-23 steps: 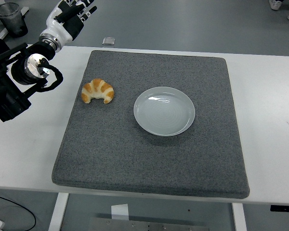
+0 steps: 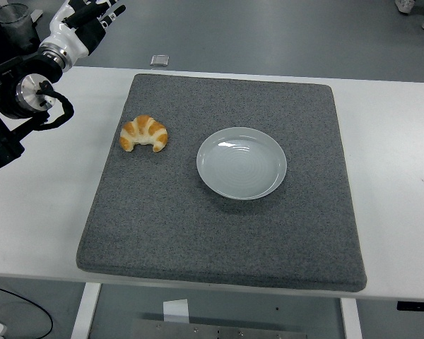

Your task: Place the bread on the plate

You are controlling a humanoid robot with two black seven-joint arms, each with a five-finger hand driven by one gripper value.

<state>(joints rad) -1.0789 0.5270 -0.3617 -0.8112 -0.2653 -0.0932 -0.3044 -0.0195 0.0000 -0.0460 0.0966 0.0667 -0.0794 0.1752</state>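
A golden croissant [image 2: 143,133] lies on the grey mat [image 2: 219,240], near its left edge. An empty white plate [image 2: 242,162] sits at the mat's middle, to the right of the croissant and apart from it. My left hand [image 2: 88,15] is up at the top left corner, well behind and left of the croissant, fingers relaxed and holding nothing. My right arm is out of view.
The grey mat covers most of the white table [image 2: 392,176]. A small clear object [image 2: 159,61] lies on the floor beyond the table's far edge. A grey bin [image 2: 15,21] stands at the top left.
My left arm has pulled back up and to the left, farther from the croissant. The croissant and plate have not moved.
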